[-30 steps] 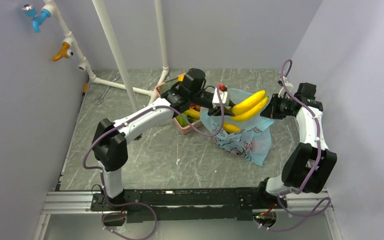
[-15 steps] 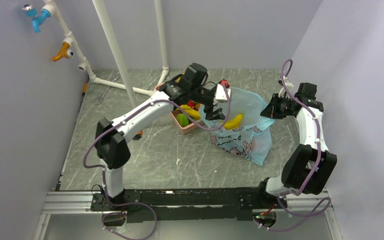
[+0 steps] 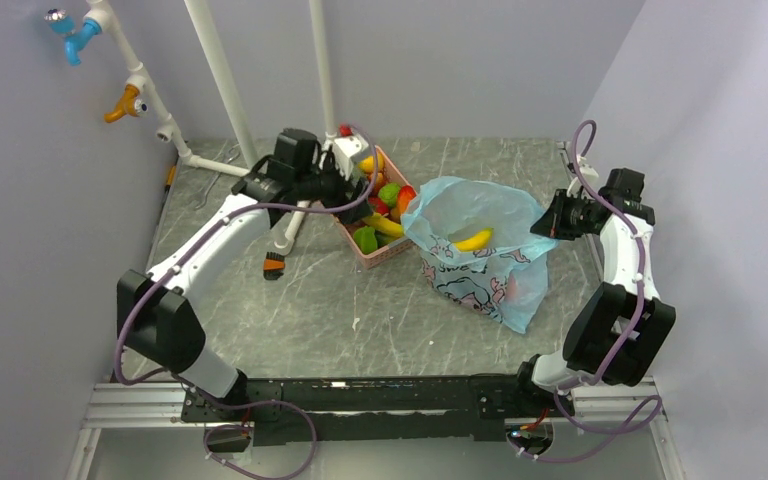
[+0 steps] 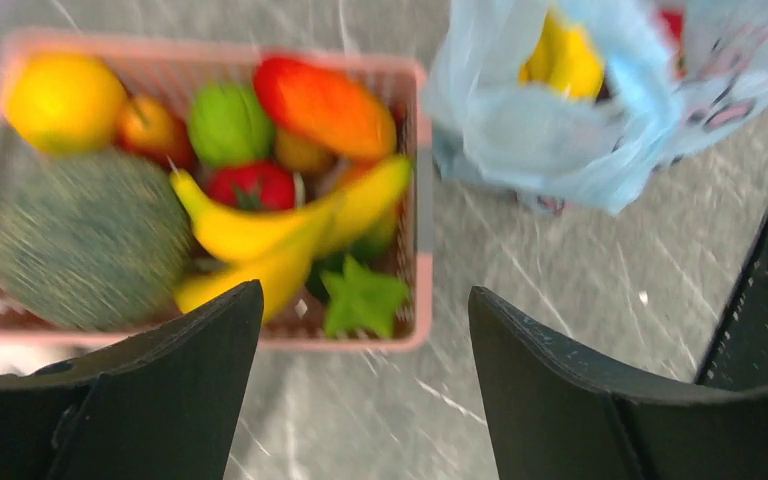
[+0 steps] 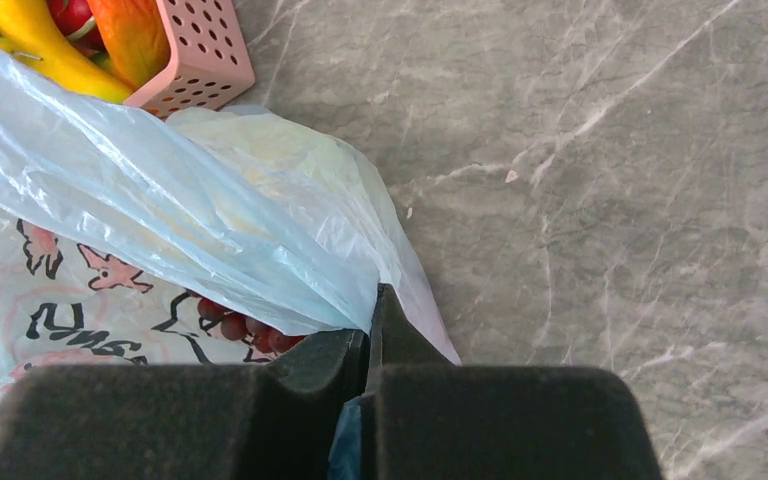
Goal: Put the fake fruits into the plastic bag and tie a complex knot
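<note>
Sitting open-mouthed on the grey table [image 3: 290, 300], the plastic bag [image 3: 485, 275] has a yellow banana [image 3: 473, 240] inside and dark grapes [image 5: 240, 328] showing through its side. The right gripper [image 3: 548, 222] is clamped tight on the bag's right rim. Just to the left, the pink basket [image 4: 422, 200] holds the other fake fruits [image 4: 260, 235]. Above it hangs the left gripper [image 4: 365, 310], jaws spread wide, empty.

Your left arm [image 3: 210, 232] and right arm [image 3: 621, 255] both wear white shells between chunky black joint housings. A lilac cable [image 3: 311, 440] loops off each one down to the black rail [image 3: 390, 395] they're bolted to. Farthest from that rail, your fingers [image 4: 160, 400] are blunt, matte black wedges.
</note>
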Robot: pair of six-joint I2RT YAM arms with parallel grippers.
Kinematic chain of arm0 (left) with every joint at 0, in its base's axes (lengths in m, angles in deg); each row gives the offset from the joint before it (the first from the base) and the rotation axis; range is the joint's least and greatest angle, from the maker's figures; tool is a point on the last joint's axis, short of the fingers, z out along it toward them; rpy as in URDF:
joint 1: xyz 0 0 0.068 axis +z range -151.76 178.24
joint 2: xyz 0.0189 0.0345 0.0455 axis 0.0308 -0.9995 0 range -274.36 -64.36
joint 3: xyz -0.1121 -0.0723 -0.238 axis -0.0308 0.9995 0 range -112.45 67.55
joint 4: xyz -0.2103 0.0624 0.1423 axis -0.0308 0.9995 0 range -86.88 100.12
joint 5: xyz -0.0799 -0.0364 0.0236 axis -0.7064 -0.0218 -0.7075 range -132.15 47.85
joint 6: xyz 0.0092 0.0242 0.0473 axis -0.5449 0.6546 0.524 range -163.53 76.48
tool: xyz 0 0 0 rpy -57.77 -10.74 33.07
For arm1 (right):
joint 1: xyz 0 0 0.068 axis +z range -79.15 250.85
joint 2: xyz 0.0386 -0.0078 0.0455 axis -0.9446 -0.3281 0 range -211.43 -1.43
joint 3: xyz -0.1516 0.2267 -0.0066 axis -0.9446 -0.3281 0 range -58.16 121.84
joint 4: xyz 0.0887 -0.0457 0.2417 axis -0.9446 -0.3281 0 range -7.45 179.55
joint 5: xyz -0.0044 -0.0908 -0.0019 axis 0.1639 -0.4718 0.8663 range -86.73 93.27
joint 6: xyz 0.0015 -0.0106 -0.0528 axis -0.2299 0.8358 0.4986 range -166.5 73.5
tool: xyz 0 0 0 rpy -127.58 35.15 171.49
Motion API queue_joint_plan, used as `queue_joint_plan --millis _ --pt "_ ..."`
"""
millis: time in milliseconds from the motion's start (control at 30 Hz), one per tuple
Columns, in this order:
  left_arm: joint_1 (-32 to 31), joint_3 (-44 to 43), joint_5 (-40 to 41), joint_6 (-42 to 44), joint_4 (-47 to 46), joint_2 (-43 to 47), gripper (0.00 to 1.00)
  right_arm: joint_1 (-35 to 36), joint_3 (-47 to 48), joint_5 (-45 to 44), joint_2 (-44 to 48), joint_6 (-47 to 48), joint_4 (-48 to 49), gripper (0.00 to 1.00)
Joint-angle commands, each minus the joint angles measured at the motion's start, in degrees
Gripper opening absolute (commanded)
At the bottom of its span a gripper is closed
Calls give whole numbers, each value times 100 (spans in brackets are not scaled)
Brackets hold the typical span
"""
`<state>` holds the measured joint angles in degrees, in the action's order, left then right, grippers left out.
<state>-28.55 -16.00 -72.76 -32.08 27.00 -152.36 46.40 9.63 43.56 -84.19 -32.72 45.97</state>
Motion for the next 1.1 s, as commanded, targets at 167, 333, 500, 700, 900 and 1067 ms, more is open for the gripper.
queue_joint_plan --millis 167,333,500,700,900,1067 --pt "-72 390 645 -929 332 -651 78 -10 304 -87 -45 85 56 0" --pt "-72 79 495 -797 242 -1079 78 -14 310 -91 -16 54 37 0" --pt "-91 19 296 -667 337 -1387 76 -12 330 -112 -6 63 18 0" --pt "-155 -62 363 -547 540 -1705 76 -11 336 -109 0 107 -6 0" --pt "-204 -1 475 -360 565 -1805 71 -13 353 -100 -25 123 -11 0" --pt "-202 -216 286 -315 733 -1590 44 -14 397 -74 -54 198 -46 0"
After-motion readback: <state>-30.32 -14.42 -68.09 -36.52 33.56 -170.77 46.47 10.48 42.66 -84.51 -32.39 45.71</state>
